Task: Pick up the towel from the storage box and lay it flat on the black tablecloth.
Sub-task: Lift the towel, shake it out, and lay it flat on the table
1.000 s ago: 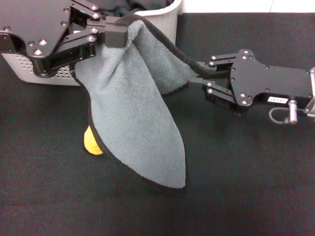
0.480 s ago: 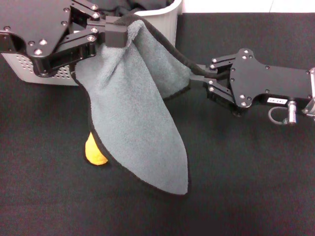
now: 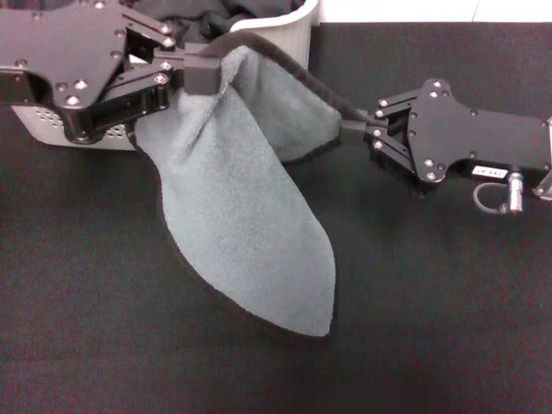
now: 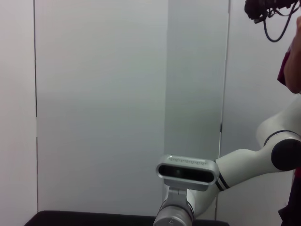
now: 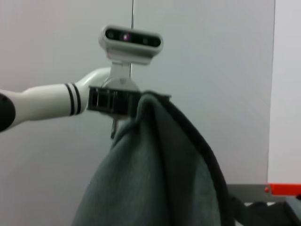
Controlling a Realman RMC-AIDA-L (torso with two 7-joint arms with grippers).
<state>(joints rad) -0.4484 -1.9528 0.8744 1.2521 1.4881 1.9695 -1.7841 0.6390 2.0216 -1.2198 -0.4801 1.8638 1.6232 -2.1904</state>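
The grey-green towel [image 3: 250, 233] with its black border hangs between my two grippers, above the black tablecloth [image 3: 431, 310]. Its lower tip reaches down toward the cloth. My left gripper [image 3: 203, 72] is shut on the towel's upper left corner, in front of the storage box [image 3: 289, 34]. My right gripper [image 3: 355, 128] is shut on the towel's right edge, and the top border is stretched between the two. The right wrist view shows the towel [image 5: 160, 183] close up, with my left gripper [image 5: 112, 101] holding its far corner. The left wrist view shows no towel.
The light grey storage box stands at the table's back left and holds dark charcoal cloths [image 3: 207, 13]. The robot's right wrist camera [image 4: 187, 172] and a white wall fill the left wrist view. The tablecloth spreads in front and to the right.
My right gripper has closed on the towel's right edge. The towel's yellow-orange reverse side, seen at its left edge earlier, is now out of sight.
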